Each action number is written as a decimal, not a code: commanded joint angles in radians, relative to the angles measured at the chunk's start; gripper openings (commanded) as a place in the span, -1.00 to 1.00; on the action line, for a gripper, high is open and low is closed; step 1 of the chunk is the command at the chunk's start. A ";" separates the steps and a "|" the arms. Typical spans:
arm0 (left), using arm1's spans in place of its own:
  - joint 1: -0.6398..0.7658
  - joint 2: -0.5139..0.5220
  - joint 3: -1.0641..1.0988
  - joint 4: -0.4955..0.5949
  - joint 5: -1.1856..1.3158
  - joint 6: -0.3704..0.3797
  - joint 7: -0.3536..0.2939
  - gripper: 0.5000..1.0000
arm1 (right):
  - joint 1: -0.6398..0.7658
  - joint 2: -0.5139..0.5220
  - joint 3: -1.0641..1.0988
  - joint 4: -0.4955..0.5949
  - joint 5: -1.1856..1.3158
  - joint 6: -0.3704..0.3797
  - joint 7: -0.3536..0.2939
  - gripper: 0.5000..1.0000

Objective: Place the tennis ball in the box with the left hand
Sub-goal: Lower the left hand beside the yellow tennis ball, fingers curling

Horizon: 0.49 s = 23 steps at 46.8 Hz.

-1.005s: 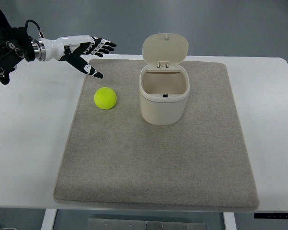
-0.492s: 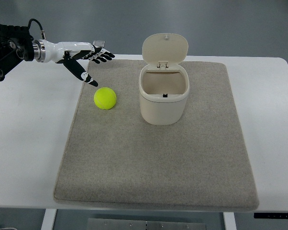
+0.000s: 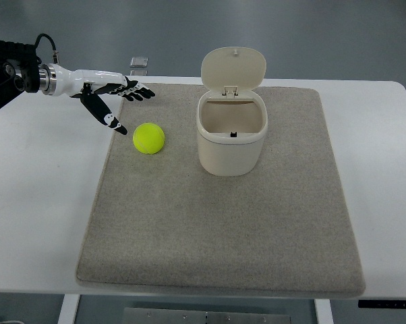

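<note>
Tennis ball (image 3: 148,138) sits on the grey mat (image 3: 216,229), near the mat's left edge and just left of the cream box (image 3: 231,138), with a clear strip of mat between the two. It touches nothing but the mat. Being round, it has no long axis and points no particular way — any side offers the same grip, though it will likely roll if nudged.

The left hand (image 3: 112,101) reaches in from the upper left above the white table (image 3: 41,202), fingers (image 3: 139,92) spread and holding nothing. Its thumb (image 3: 103,116) angles down toward the ball and ends just short of it, to the ball's upper left. No contact is visible. The right hand does not show.

The step in hand appears to be the approach before the grasp; nothing of the carrying or dropping is done. The next move calls for bringing the open palm over the ball and lowering, with thumb on one side and fingers on the other, then closing evenly so the ball does not squirt away across the mat.

The box stands upright with its hinged lid (image 3: 233,65) tipped back and the mouth open — the ball could go straight in from above, so long as the hand clears the raised lid.
</note>
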 commanded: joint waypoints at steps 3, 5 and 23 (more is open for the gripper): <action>0.004 -0.003 -0.001 -0.002 0.003 0.002 0.000 0.81 | -0.001 0.000 0.000 0.000 0.000 0.000 0.000 0.60; 0.007 -0.005 -0.001 -0.002 0.003 0.002 0.000 0.81 | -0.001 0.000 0.000 0.000 0.000 0.001 0.000 0.60; 0.033 -0.008 -0.009 -0.023 -0.011 0.008 0.000 0.81 | 0.001 0.000 0.000 0.000 0.000 0.001 0.000 0.60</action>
